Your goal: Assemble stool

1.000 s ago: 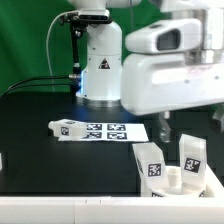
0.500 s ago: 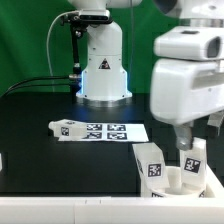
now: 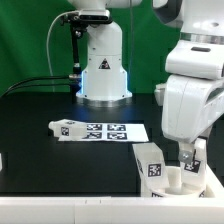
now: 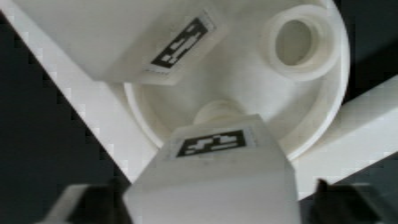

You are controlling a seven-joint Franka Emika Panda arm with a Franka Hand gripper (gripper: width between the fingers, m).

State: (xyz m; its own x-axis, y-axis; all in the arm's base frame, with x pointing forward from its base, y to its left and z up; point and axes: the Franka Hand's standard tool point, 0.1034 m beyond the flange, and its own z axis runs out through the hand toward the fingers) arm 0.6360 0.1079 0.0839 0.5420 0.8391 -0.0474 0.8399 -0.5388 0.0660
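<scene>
The arm has turned its hand and dropped since a second ago. Then its wrist hung slightly higher above the parts; now it stands low over the stool pieces at the front of the bench, on the exterior view's right.

The tool straddles one upright leg. In the wrist view this leg fills the space between the two fingers, its tag facing the camera. The jaws have drawn in from their widest, but whether they already press on the leg cannot be told.

A second leg stands just beside it, on the exterior view's left, tag outward. In the wrist view both legs overlap the round seat, which lies flat with a round socket showing near its rim.

A third leg lies on its side well apart from the others, touching or just beside the end of the marker board on the exterior view's left. None of the parts has shifted, and neither has the board.
</scene>
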